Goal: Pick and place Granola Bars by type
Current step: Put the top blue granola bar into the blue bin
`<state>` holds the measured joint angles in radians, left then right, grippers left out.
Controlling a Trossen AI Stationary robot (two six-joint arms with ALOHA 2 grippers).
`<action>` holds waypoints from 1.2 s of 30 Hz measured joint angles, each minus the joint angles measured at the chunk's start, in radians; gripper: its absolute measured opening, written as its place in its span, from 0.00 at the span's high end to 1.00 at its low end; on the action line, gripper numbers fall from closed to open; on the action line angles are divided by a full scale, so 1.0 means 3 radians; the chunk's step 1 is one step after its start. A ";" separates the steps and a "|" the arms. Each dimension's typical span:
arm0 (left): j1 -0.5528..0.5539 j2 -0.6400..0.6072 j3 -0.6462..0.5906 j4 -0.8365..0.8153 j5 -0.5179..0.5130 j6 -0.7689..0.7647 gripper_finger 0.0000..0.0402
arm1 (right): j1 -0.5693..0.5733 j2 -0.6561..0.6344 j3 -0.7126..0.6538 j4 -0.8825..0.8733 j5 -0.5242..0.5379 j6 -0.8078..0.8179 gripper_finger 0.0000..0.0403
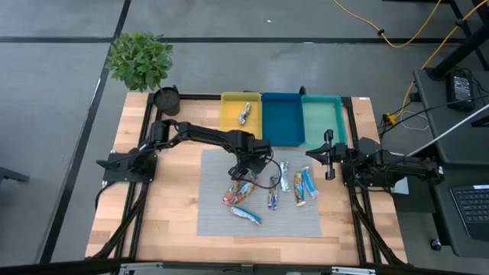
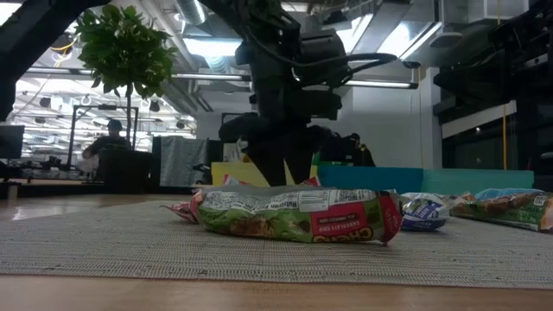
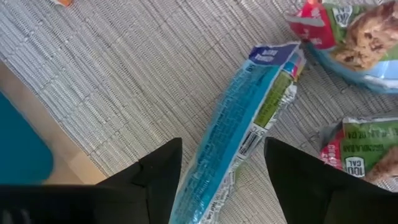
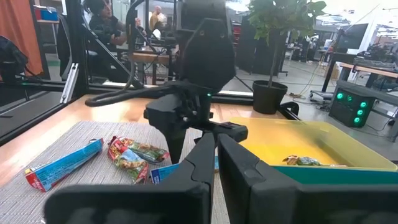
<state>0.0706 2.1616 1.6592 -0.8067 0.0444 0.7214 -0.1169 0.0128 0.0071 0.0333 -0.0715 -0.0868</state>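
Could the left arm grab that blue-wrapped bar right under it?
Probably yes. The left gripper hangs over the grey mat with its fingers spread either side of the blue-wrapped bar, and nothing lies on top of the bar.

A: The left gripper [image 3: 222,180] hangs over the grey woven mat [image 3: 124,81]; its two dark fingers [image 3: 158,171] stand apart at the bottom of the frame, a blue bar [image 3: 242,127] lying between them and running up toward the upper right.

B: Other bars there; a red-and-green wrapper [image 3: 348,28] at upper right, a green one [image 3: 364,152] at the right edge; a teal tray [image 3: 18,149] at the left edge.
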 joint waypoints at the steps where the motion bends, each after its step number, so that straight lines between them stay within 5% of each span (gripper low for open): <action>1: 0.0007 0.0000 0.0000 0.0008 0.0001 -0.0032 0.48 | 0.0001 0.0001 0.0000 -0.0001 0.0000 0.0000 0.94; 27: 0.0026 0.0047 0.0019 -0.0116 0.0124 -0.0277 0.92 | 0.0001 0.0000 -0.0001 0.0000 0.0000 0.0000 0.94; 36: 0.0026 0.0047 0.0323 -0.0389 0.0099 -0.0367 0.97 | 0.0001 0.0001 0.0000 -0.0001 0.0000 0.0000 0.94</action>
<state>0.0784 2.1756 1.7562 -0.9235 0.0743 0.6113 -0.1165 0.0132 0.0070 0.0330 -0.0715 -0.0868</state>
